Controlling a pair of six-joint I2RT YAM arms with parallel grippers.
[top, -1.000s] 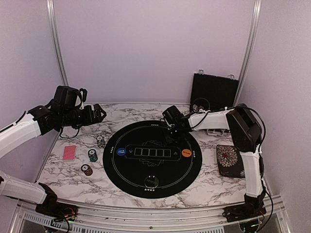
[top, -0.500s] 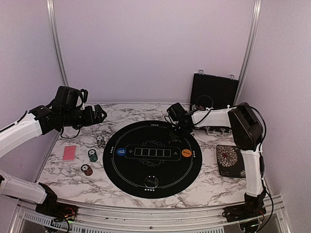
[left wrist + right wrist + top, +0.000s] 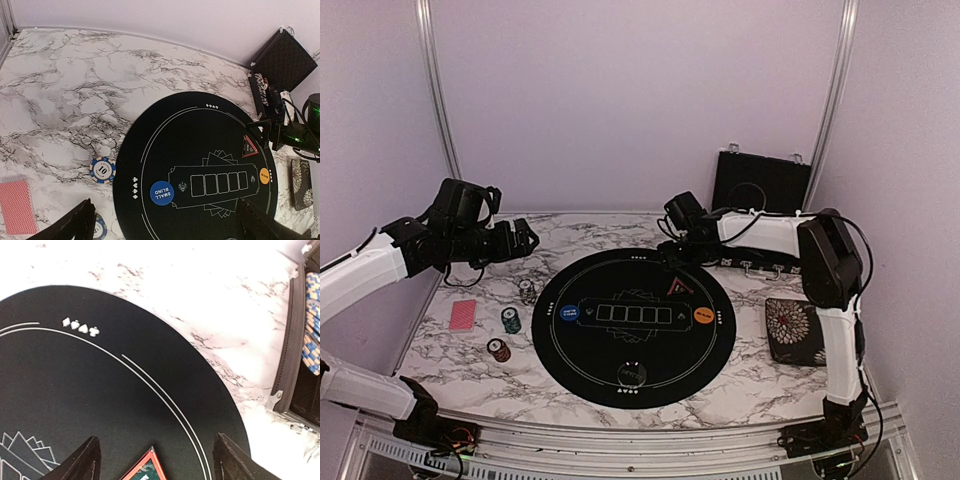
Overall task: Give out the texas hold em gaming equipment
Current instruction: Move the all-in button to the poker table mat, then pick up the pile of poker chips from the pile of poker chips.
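Triangular marker (image 3: 678, 287) on mat (image 3: 610, 370), right end effector (image 3: 671, 250) spread above, arm outstretched

ROBOTICS LAB TEST CELL: A left arm (image 3: 360, 270) and a right arm (image 3: 835, 330), both white and black, stand bolted to an aluminium rail (image 3: 620, 440) at the near edge of a marble-patterned desk (image 3: 760, 385). Bare lilac walls (image 3: 630, 100) and metal corner posts (image 3: 435, 90) box in the space on the left, far and right. Exposed wiring (image 3: 455, 437) shows at the arm bases. A round black poker mat (image 3: 640, 370) and stacks of poker chips (image 3: 510, 320) lie on the desk.
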